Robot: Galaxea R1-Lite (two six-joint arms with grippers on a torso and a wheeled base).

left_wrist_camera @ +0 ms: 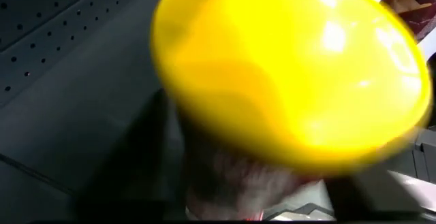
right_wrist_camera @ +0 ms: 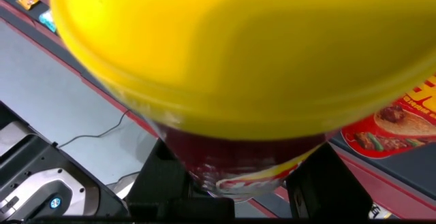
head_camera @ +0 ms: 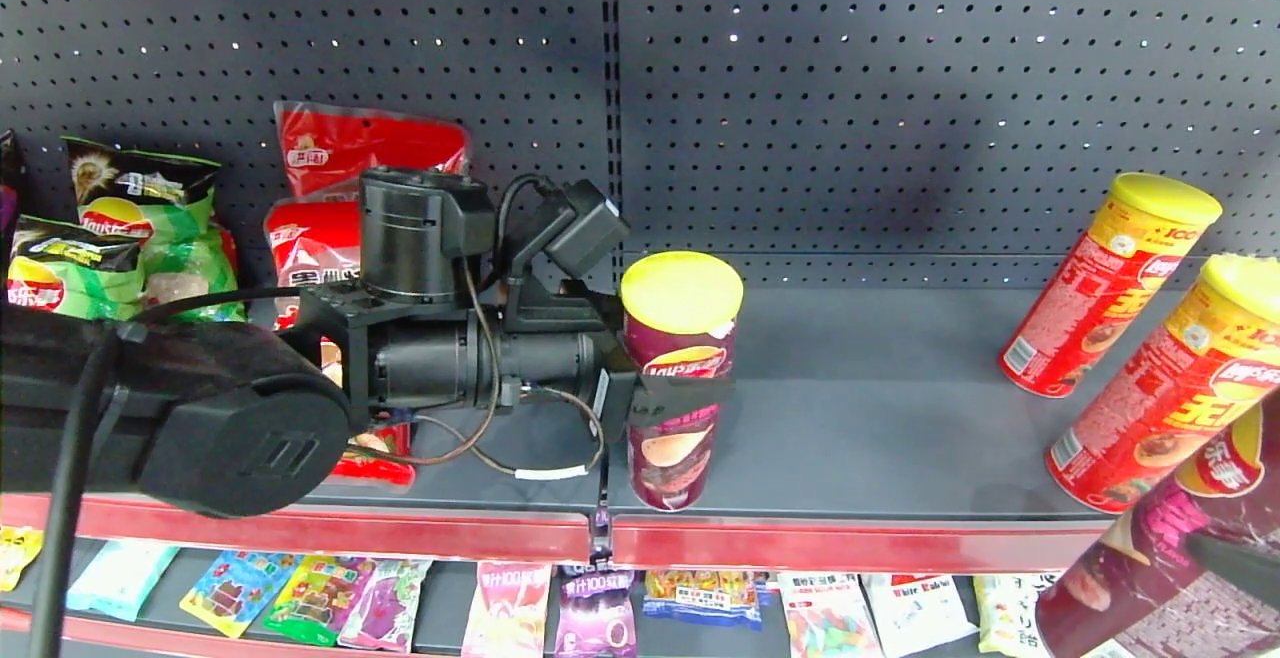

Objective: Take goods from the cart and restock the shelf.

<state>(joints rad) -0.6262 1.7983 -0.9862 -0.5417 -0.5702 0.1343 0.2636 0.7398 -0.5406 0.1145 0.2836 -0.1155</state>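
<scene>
Here, the left tool [head_camera: 680, 400] is letting go of a purple can [head_camera: 682, 333], upright at the front edge of the shelf [head_camera: 880, 418]; the right tool [right_wrist_camera: 238, 186] seemingly clamps a second can [head_camera: 1130, 578], tilted, before the shelf.

A can [right_wrist_camera: 235, 166] with a dark red body and a broad yellow lid [right_wrist_camera: 231, 54] sits clamped between the black jaws of the right gripper [right_wrist_camera: 238, 183], a red can [right_wrist_camera: 402, 115] just beside it and grey floor [right_wrist_camera: 61, 88] with a thin cable [right_wrist_camera: 95, 134] beyond.
</scene>
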